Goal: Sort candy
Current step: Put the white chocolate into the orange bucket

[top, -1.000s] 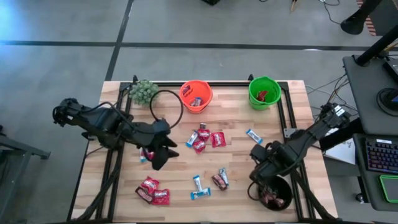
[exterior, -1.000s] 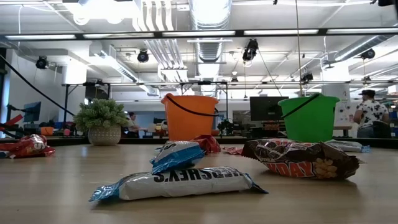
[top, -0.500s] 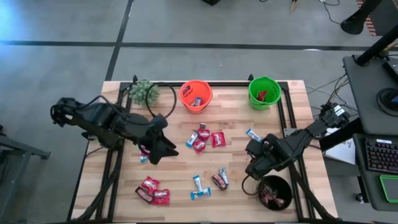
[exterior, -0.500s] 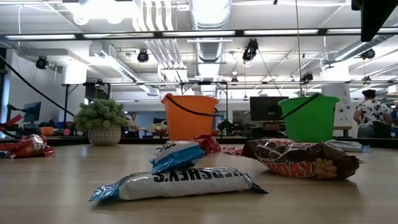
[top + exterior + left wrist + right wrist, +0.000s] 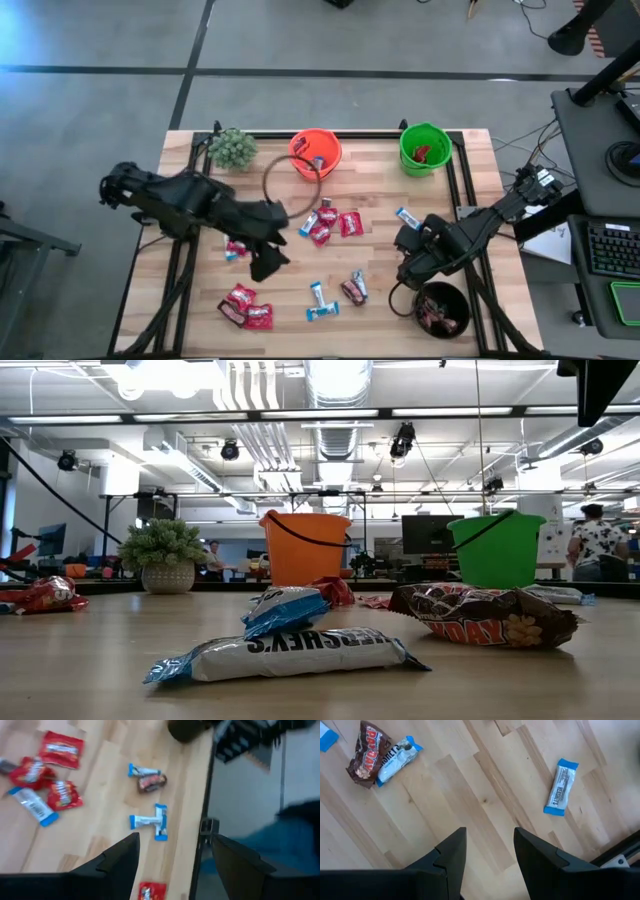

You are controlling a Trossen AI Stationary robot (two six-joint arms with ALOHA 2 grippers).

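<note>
The candy lies scattered on the wooden table (image 5: 200, 330): red packets (image 5: 338, 224), blue-and-white bars (image 5: 320, 300), and a brown bar (image 5: 352, 290). More red packets (image 5: 246, 308) lie near the front left. My left gripper (image 5: 266, 258) hangs open over the table's left middle, above bare wood, with bars (image 5: 149, 820) ahead of it. My right gripper (image 5: 405, 268) hangs open at the right, beside a black bucket (image 5: 441, 310) holding candy. One bar (image 5: 561, 786) and a brown bar (image 5: 367, 752) lie beyond its fingers. Neither holds anything.
An orange bucket (image 5: 315, 153) and a green bucket (image 5: 425, 148) stand along the far edge, each with candy inside. A small green plant (image 5: 232, 147) stands at the far left. A dark loop (image 5: 291, 180) hangs from my left arm near the orange bucket. A person (image 5: 600, 545) stands in the room behind.
My left gripper has gone a little toward the near edge, tipping as it went. My right gripper has turned a little at the wrist, and more of the black bucket now shows. No candy has moved.
</note>
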